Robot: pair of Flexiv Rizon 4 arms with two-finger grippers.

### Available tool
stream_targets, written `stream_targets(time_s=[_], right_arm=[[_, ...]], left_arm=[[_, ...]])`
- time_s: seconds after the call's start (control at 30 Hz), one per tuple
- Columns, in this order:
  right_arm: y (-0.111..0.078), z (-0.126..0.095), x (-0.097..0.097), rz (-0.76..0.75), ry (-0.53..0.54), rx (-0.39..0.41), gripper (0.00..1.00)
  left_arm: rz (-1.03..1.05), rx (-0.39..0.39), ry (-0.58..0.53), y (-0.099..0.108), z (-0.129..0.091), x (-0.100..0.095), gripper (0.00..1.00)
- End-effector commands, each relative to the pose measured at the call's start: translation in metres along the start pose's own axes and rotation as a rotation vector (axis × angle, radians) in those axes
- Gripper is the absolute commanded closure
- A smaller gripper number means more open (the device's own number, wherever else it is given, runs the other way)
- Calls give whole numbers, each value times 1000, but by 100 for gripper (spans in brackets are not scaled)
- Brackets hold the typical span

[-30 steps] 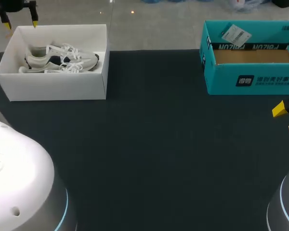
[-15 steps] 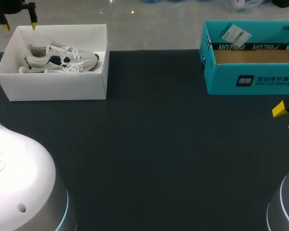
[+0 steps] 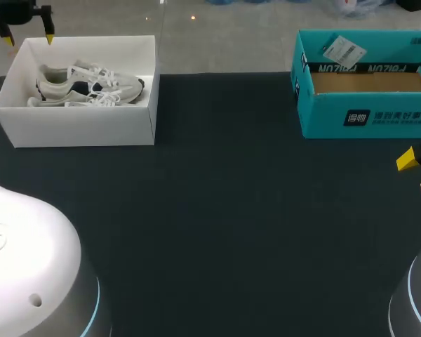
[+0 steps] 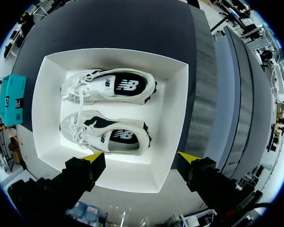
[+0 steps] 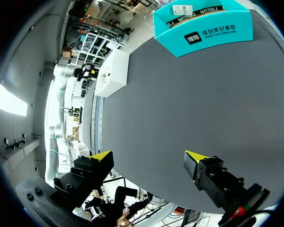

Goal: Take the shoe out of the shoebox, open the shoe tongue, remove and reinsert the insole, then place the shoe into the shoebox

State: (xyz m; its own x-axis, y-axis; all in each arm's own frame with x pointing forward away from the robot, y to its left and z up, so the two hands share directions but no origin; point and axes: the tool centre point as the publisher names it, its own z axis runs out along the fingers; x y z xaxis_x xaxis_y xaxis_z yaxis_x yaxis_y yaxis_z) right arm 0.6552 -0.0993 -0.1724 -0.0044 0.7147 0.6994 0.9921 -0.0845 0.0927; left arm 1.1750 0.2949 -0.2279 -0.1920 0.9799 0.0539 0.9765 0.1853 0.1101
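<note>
Progress: none of the steps shows as done, by my reading; everything from the lift-out to the return is left.
Right tool (image 3: 417,173): nearest to me, high over the desk (image 3: 224,210) and well apart from the white box (image 3: 77,126), off to that box's right; its fingers stand wide apart with nothing between them.
Shoes (image 3: 91,88): a pale pair with dark side patches, lying inside the white box, tongues and insoles untouched as far as I can see.
Teal box (image 3: 365,116): well to the right of the white box, at the same far edge of the desk.
Left tool (image 3: 29,35): farthest out, hanging above the white box's far left corner, spread wide, gripping nothing and touching neither shoe.
Next, I judge: bring the left tool down into the white box onto one shoe.
Left wrist view only: straight down into the white box, it separates the two shoes, side by side on their soles, toes toward the teal box.
Head view only: both tools set against the white box at once, plus the teal box's brown floor.
Right wrist view only: bare desk under its own tool; the white box shows only as a small outer wall.
</note>
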Motion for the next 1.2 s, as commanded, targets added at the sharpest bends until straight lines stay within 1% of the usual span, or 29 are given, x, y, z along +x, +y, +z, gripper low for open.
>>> stream_targets(time_s=[0.03,0.8,0.93,1.0,1.07,1.13,1.2], right_arm=[[-2,1,0,1,0,-3,0],[-2,1,0,1,0,-3,0],[-2,1,0,1,0,-3,0],[-2,1,0,1,0,-3,0],[-2,1,0,1,0,-3,0],[-2,1,0,1,0,-3,0],[-2,1,0,1,0,-3,0]], left_arm=[[-1,-42,1,-5,0,0,0],[-1,-42,1,-5,0,0,0],[11,-60,52,-36,-35,1,0],[5,-79,84,-49,-47,4,0],[-6,-75,79,-64,-55,9,0],[-3,-84,81,-77,-58,12,0],[21,-94,70,-95,-58,16,0]])
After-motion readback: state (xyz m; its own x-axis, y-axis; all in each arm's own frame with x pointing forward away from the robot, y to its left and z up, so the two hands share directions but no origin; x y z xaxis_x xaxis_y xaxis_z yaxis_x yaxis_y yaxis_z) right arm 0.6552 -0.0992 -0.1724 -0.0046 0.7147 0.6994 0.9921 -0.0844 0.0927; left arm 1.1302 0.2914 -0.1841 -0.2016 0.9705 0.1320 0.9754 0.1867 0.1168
